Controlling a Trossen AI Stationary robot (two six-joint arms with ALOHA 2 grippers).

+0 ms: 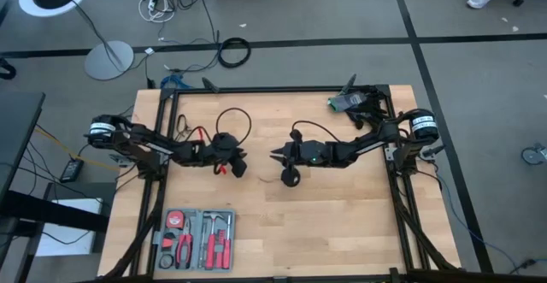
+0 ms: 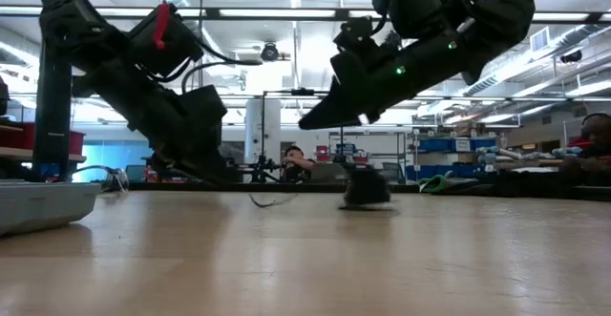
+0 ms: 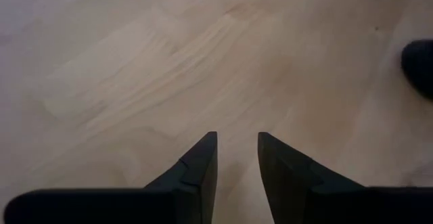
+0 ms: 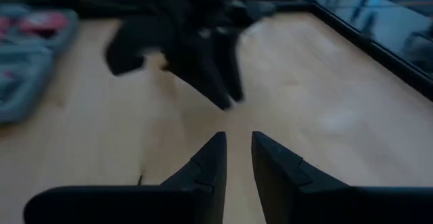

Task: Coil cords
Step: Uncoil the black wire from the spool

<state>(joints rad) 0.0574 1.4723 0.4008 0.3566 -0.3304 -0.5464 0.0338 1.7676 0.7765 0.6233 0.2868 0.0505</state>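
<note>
A: How many arms are at work?

B: Two. The left gripper [image 1: 240, 165] sits low at the table's middle, left of centre. The right gripper [image 1: 275, 155] faces it from the right, raised off the wood in the low view.

A: And their fingers?

B: The left gripper's fingers [image 3: 196, 166] stand slightly apart with bare wood in the gap, pinching nothing. The right gripper's fingers [image 4: 206, 163] also show a narrow gap with nothing in it.

A: The cord?

B: One thin black wire [image 1: 232, 120], lying at the table's middle, between the grippers. One round puck [image 1: 291, 177] lies on the wood just near of the right gripper; in the low view it sits flat on the table under that arm.

A: Anything else on the table?

B: One grey tool tray [image 1: 195, 238] at the near left edge, holding red-handled tools. One green-and-black object [image 1: 346, 103] at the far right corner.

A: Room to move?

B: The table [image 1: 342, 215] is bare across its near right half. A black frame runs along its left, far and right edges.
</note>
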